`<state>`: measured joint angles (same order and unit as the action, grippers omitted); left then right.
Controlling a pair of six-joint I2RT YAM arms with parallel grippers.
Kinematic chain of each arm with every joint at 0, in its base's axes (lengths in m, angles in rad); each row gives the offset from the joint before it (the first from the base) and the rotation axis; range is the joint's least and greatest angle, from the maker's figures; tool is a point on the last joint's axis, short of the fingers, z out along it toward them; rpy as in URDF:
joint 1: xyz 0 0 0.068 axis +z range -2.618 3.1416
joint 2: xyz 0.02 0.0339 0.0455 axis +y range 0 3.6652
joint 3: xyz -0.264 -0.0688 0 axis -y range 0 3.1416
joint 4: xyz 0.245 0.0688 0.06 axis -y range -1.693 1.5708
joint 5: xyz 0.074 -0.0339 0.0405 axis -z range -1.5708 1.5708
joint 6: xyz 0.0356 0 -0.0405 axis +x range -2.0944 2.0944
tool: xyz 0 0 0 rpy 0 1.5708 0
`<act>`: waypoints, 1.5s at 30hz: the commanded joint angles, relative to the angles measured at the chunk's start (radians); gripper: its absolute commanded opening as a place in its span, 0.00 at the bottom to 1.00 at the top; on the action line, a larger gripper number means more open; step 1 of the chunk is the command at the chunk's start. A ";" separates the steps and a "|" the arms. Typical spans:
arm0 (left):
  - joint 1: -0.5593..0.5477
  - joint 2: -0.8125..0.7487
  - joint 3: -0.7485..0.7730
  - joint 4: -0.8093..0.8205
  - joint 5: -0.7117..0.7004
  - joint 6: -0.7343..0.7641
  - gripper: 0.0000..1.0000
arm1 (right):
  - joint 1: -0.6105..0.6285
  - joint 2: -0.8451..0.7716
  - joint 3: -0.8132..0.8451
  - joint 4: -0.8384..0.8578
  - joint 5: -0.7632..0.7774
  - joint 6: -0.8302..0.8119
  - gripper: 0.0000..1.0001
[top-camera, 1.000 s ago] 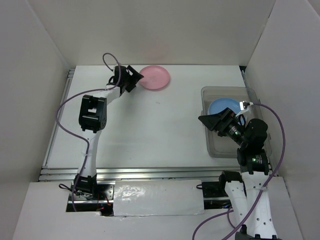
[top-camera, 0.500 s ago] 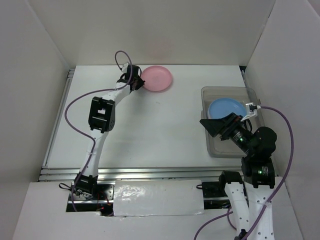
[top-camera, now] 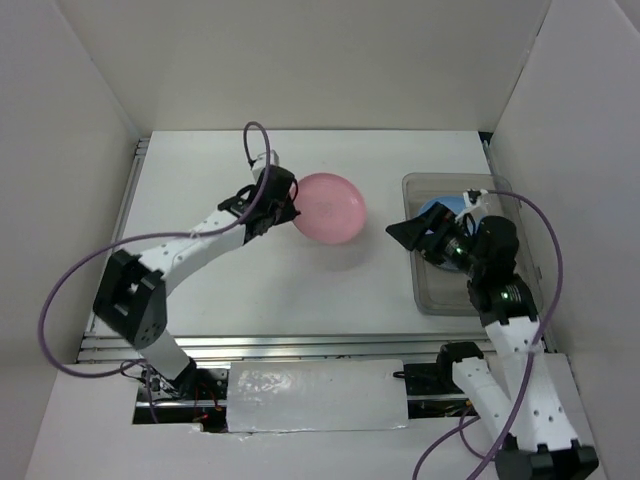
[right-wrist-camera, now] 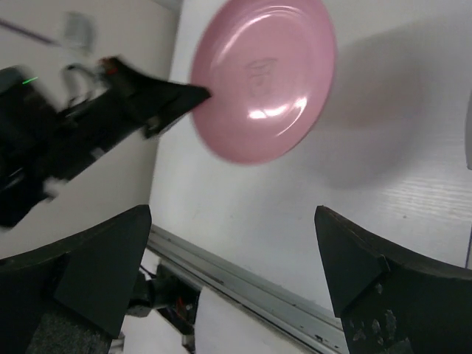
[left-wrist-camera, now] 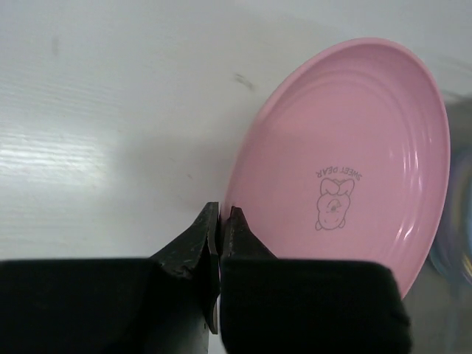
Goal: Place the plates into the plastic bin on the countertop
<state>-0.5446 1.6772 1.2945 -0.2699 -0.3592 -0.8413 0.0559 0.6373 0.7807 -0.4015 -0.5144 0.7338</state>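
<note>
Top view: a pink plate (top-camera: 328,207) is pinched at its rim by the left jaws and held tilted over the middle of the white worktop (top-camera: 300,280). A blue plate (top-camera: 437,211) lies in the clear bin (top-camera: 432,296) at right, partly hidden by the right arm.

Left wrist view: the left jaws are pressed onto the pink plate's (left-wrist-camera: 346,162) near edge.

Right wrist view: the right jaws are spread wide, facing the pink plate (right-wrist-camera: 262,77).

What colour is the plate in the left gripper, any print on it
The plate is pink with a printed cartoon and lettering; clearest in the left wrist view.
</note>
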 commanded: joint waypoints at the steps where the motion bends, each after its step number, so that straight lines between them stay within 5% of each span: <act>1: -0.084 -0.141 -0.079 -0.038 -0.017 0.045 0.00 | 0.103 0.119 0.049 0.047 0.190 -0.063 1.00; 5: -0.175 -0.279 -0.112 -0.118 -0.070 0.031 0.00 | 0.180 0.277 0.071 0.021 0.408 -0.079 1.00; 12: -0.213 -0.424 -0.153 -0.152 -0.003 0.068 0.00 | 0.303 0.438 -0.027 0.191 0.376 -0.011 0.94; 15: -0.218 -0.445 -0.153 -0.187 0.002 0.067 0.00 | 0.366 0.458 -0.031 0.205 0.439 0.013 0.74; 18: -0.218 -0.484 -0.167 -0.203 0.005 0.065 0.00 | 0.409 0.478 -0.012 0.178 0.511 0.029 0.36; 19: -0.219 -0.491 -0.170 -0.207 0.003 0.064 0.00 | 0.418 0.481 -0.012 0.171 0.511 0.033 0.14; 20: -0.219 -0.501 -0.175 -0.210 0.000 0.064 0.00 | 0.424 0.476 -0.011 0.168 0.542 0.048 0.03; 21: -0.218 -0.516 -0.176 -0.213 -0.003 0.062 0.05 | 0.432 0.470 -0.009 0.164 0.551 0.058 0.00; 25: -0.206 -0.537 -0.164 -0.323 -0.104 -0.022 0.99 | 0.432 0.429 -0.002 0.142 0.626 0.095 0.00; 26: -0.206 -0.548 -0.156 -0.357 -0.136 -0.044 0.99 | 0.421 0.414 0.009 0.115 0.657 0.111 0.00; 33: -0.224 -0.697 -0.164 -0.569 -0.256 -0.081 0.99 | 0.109 0.369 0.059 -0.126 0.843 0.125 0.00; 38: -0.226 -0.813 -0.219 -0.669 -0.233 -0.042 0.99 | -0.335 0.320 -0.032 -0.037 0.606 0.076 0.00; 45: -0.284 -0.892 -0.279 -0.683 -0.233 -0.021 0.99 | -0.525 0.439 0.018 -0.013 0.489 0.026 0.00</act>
<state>-0.7876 0.7975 1.0222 -0.9516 -0.5819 -0.8902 -0.4328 1.0344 0.7589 -0.4610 0.0738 0.7914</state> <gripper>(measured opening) 0.993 0.030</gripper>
